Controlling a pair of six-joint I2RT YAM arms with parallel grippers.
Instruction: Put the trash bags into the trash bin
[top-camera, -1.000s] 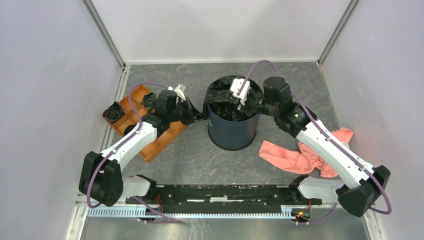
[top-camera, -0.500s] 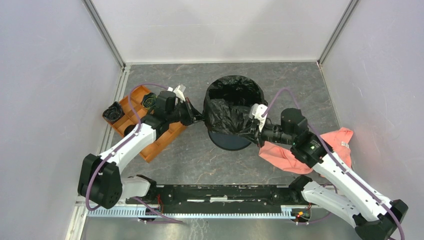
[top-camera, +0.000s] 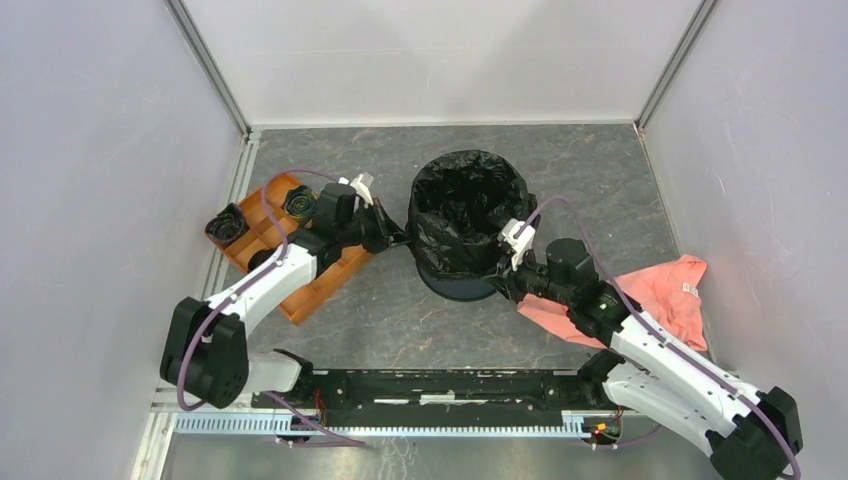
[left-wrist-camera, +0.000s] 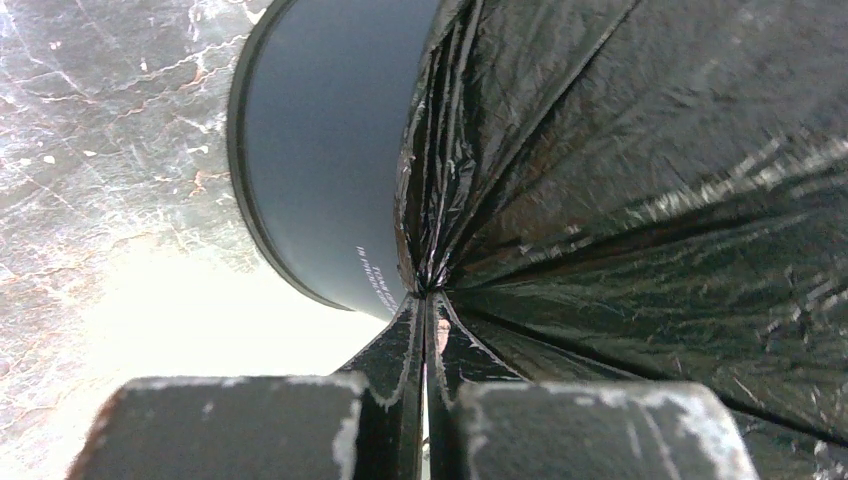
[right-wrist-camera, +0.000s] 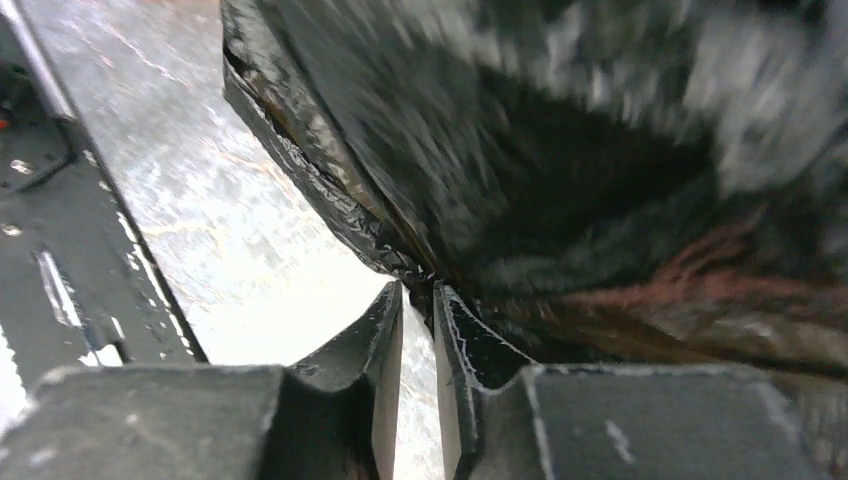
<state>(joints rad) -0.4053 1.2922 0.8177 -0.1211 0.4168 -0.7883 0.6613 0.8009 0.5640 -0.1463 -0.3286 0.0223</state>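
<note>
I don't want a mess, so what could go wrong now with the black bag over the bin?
1. The left hand pinches the trash bag tight beside the trash bin; a harder pull might tear the thin film or tip the bin.
2. The right hand has its fingers slightly apart at the bag's near edge, so that side may slip loose.
3. The right arm passes over the pink cloth and could drag it.

Left arm (top-camera: 270, 280) reaches forward-right, elbow bent. Left gripper (left-wrist-camera: 425, 300): jaws pressed tight on trash bag (left-wrist-camera: 650, 200). Right arm (top-camera: 650, 345) low, stretched forward-left. Right gripper (right-wrist-camera: 418, 288): jaws parted, narrow slit.
</note>
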